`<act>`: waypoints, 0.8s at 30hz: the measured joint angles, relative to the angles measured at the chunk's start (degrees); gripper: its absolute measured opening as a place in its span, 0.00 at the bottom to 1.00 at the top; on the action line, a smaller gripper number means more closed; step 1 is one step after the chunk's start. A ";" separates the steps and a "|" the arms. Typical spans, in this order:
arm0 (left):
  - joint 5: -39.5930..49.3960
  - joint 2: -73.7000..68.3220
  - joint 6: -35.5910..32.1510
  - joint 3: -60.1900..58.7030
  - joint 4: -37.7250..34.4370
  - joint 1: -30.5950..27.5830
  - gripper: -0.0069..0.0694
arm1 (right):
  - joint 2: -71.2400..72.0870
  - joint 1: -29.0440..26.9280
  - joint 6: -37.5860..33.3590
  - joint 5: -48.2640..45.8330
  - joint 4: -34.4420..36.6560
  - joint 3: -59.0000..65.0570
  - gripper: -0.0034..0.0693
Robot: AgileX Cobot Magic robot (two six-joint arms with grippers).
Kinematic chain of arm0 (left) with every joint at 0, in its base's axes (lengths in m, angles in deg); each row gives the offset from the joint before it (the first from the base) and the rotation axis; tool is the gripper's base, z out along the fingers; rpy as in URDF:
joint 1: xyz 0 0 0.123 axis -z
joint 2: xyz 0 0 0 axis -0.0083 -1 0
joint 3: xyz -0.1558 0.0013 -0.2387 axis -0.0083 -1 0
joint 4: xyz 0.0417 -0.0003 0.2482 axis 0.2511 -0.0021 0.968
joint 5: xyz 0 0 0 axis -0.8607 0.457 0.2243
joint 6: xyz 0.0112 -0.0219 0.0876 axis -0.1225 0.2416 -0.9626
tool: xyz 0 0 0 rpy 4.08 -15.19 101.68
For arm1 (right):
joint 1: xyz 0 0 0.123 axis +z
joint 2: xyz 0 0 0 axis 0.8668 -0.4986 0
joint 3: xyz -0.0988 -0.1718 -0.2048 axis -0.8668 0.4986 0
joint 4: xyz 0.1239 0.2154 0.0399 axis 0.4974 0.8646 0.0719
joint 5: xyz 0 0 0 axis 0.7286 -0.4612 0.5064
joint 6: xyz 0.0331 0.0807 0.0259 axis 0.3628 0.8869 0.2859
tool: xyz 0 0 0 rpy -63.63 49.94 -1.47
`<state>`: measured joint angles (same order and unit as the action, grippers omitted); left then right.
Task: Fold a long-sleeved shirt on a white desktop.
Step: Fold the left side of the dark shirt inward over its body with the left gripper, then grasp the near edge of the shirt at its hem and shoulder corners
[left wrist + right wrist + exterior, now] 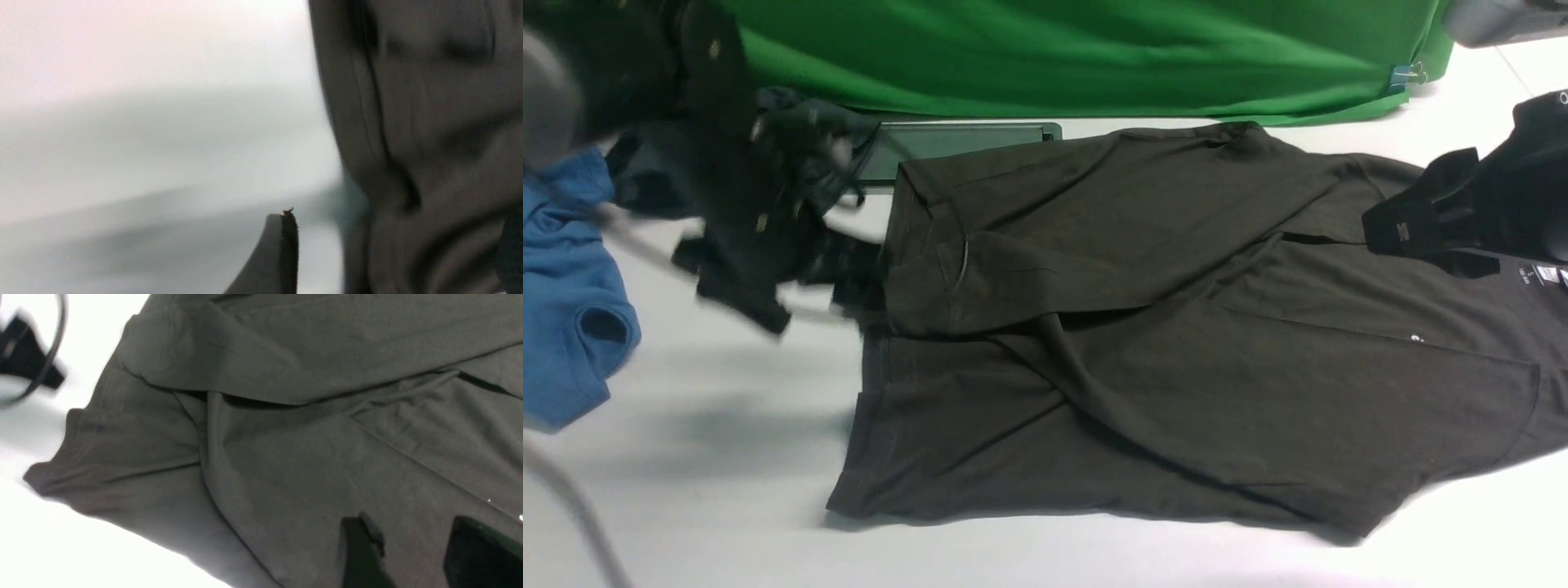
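White desktop [727, 457] before a green backdrop [1094, 57]. The long-sleeved shirt [1176, 351], dark olive, lies flat across the middle and right, a sleeve folded over its body, hem toward my left. My left pincer [768, 278], blurred, hangs beside the hem, jaws apart and empty. My right pincer [410, 522] hovers over the collar end, jaws apart, nothing pinched. I judge the knit soft, light and limp, best pinched at hem corners.

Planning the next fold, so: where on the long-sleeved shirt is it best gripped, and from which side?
Probably the near hem corner of the long-sleeved shirt, approached from the left, low over the white desktop. The hem edge lies flat and free there with bare table beside it, while the folded-in sleeves bunch the middle.
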<state>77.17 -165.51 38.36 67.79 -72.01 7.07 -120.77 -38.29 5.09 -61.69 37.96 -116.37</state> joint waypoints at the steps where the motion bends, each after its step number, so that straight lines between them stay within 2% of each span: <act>1: -1.98 1.74 0.00 -4.68 -2.08 0.00 1.00 | 0.00 0.00 0.00 0.00 0.00 0.00 0.47; 4: -7.42 5.58 -0.68 -13.44 -6.96 0.00 1.00 | 0.00 0.00 -0.30 0.00 0.00 0.00 0.50; 8: -14.89 7.02 -4.98 -24.01 -14.24 0.05 1.00 | 0.00 0.00 -0.42 0.00 0.00 0.00 0.52; 13: -20.81 5.37 -9.10 -26.58 -17.53 0.06 0.99 | -0.14 0.00 -0.48 -0.02 0.00 0.00 0.52; 15: -21.30 5.00 -12.39 -26.58 -19.46 0.06 0.94 | -0.47 0.00 -1.24 -0.36 0.00 0.00 0.52; 17: -21.64 4.68 -16.26 -26.58 -22.02 0.06 0.83 | -1.21 0.00 -3.47 -0.86 -0.10 0.63 0.52; 18: -21.64 4.69 -16.63 -26.58 -22.52 0.06 0.81 | -1.36 0.00 -4.05 -0.91 -0.10 0.78 0.52; 20: -21.49 4.04 -20.00 -26.71 -24.57 0.06 0.60 | -2.39 0.00 -8.62 -1.23 -0.22 4.15 0.52; 22: -21.29 3.64 -21.34 -27.08 -24.97 0.06 0.33 | -3.78 0.00 -15.51 -1.49 -0.29 8.70 0.52; 23: -21.24 3.65 -21.39 -27.09 -24.97 0.06 0.31 | -3.92 0.00 -16.03 -1.48 -0.37 9.58 0.52; 24: -20.88 3.37 -21.64 -27.20 -25.09 0.06 0.20 | -5.16 0.00 -19.89 -1.54 -0.94 12.92 0.52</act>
<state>56.29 -162.14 16.72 40.59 -97.10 7.13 -125.93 -38.29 -14.79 -63.23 37.02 -103.45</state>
